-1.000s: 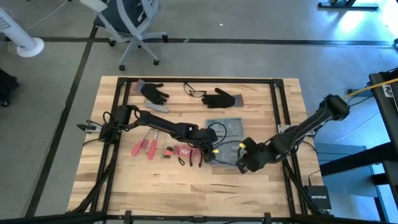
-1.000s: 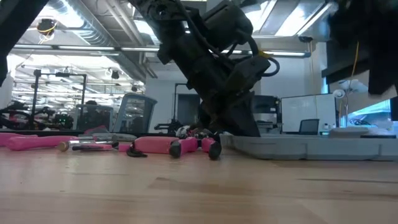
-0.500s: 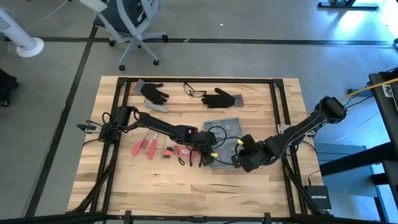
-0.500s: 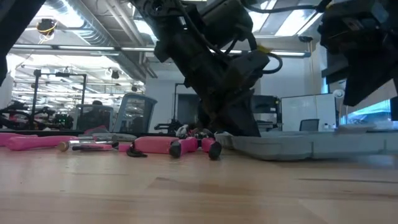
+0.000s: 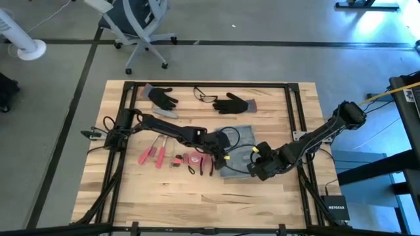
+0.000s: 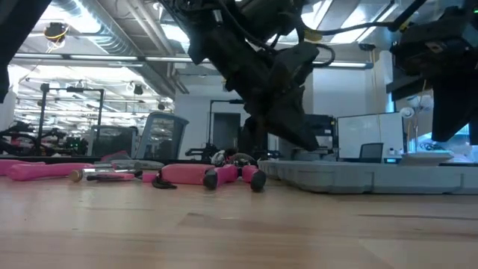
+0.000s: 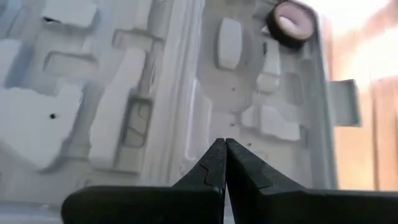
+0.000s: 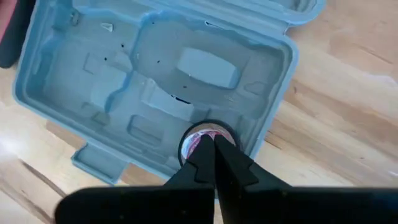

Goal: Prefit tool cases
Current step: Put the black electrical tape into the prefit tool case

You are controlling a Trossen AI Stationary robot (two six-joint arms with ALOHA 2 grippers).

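The grey-blue tool case (image 5: pixel 239 136) lies open on the wooden table, both halves flat with their moulded slots up. A small round roll (image 8: pixel 193 142) sits in a corner slot of the near half and also shows in the left wrist view as the roll (image 7: pixel 289 22). My left gripper (image 5: pixel 220 152) is shut and hangs over the case's left part, its tips (image 7: pixel 224 149) above the slots. My right gripper (image 5: pixel 257 167) is shut and points steeply down just above the roll (image 8: pixel 211 146). In the low view both grippers stand clear of the case (image 6: pixel 373 175).
Red-handled tools (image 5: pixel 156 156) and pliers (image 5: pixel 203 164) lie left of the case, close to my left arm. Two black gloves (image 5: pixel 162 98) (image 5: pixel 236 103) and safety glasses (image 5: pixel 205 96) lie at the far edge. Bare wood stretches along the near edge.
My left gripper has risen off the case's left edge, staying shut, and now hangs clear above it. My right gripper has turned a little about its wrist over the case's near right corner. The case has stayed flat.
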